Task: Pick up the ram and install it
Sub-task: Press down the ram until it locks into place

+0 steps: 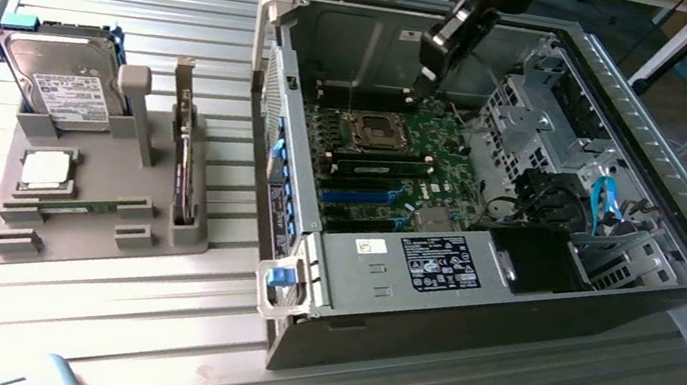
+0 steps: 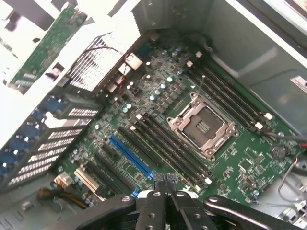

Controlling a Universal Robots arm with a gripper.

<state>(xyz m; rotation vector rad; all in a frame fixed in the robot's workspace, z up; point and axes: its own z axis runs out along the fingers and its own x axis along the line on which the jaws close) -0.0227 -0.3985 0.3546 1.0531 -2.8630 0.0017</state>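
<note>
Here, near to far: a grey holder (image 1: 85, 217) on the slatted surface (image 1: 96, 319) carries the ram (image 1: 83, 207), lying flat in a front slot, with a square silver processor (image 1: 47, 170) and a hard drive (image 1: 62, 87) behind; beyond, the tool (image 1: 425, 73), closed and empty, hangs inside the open computer case (image 1: 570, 305) above the motherboard (image 2: 192, 96)
</note>
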